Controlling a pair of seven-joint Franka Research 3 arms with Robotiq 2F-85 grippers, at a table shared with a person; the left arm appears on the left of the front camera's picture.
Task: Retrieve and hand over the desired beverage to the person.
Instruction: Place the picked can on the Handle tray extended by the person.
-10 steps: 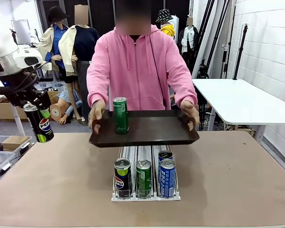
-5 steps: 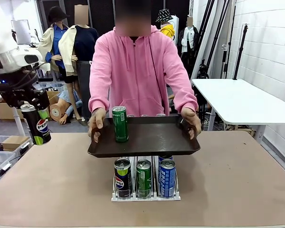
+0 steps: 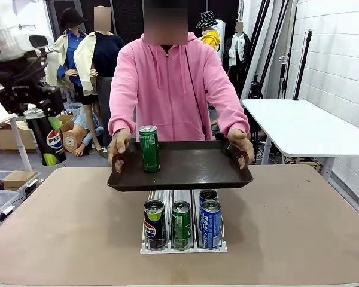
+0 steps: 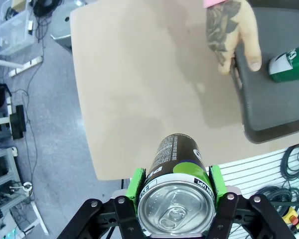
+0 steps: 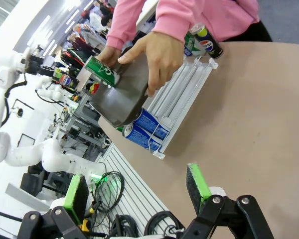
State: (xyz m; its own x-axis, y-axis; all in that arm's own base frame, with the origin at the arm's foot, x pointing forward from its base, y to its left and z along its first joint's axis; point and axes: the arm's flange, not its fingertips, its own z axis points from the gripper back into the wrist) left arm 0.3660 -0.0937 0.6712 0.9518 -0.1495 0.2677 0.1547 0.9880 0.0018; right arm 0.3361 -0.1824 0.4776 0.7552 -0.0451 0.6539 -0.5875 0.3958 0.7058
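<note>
You are seeing the left gripper (image 4: 175,196) pinching a black can (image 3: 45,137) aloft, well left of the tray (image 3: 185,170); its label is partly cut off. The right gripper (image 5: 134,190) is standing spread over the table (image 5: 249,134). The person (image 3: 170,84) is holding the tray, bearing a green can (image 3: 148,149), its edge hiding the rack's (image 3: 182,246) rear.

Can (image 3: 148,148) on tray (image 3: 197,170) — rack (image 3: 182,221) below.

Bright even indoor light, soft shadows, wide-angle wrist distortion
</note>
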